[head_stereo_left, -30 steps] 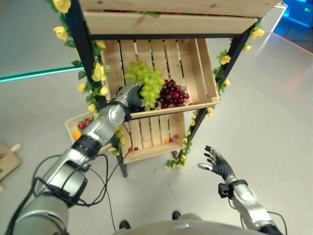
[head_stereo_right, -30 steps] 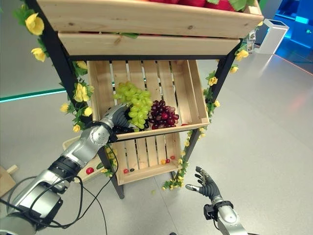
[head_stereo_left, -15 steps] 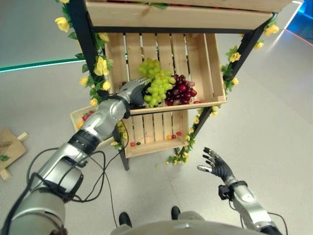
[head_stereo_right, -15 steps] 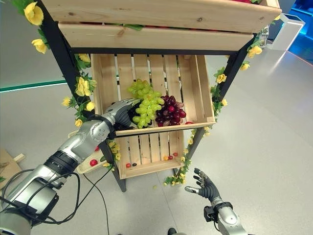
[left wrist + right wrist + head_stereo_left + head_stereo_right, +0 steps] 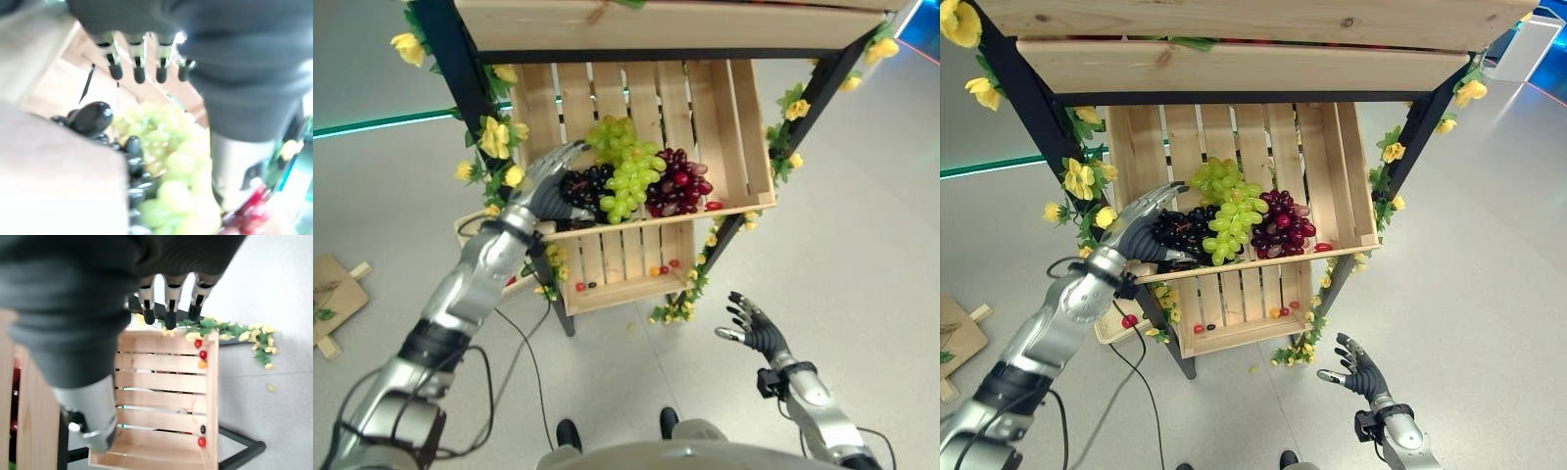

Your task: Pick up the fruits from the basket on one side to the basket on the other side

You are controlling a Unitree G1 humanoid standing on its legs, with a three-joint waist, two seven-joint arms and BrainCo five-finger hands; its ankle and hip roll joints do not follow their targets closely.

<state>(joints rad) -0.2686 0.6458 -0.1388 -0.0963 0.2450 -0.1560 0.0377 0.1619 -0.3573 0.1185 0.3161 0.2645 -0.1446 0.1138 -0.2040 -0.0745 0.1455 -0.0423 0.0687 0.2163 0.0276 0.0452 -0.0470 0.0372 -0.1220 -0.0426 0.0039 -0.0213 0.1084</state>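
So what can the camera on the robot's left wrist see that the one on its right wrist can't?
The left wrist view alone looks past the left hand, fingers straight, onto the grapes: black grapes, green grapes and a little of the red grapes. The right wrist view alone looks past the right hand, also open, at the lower crate with a few small fruits along one side, and the grey floor. Both share pale slatted wood and the hand's own dark cover.
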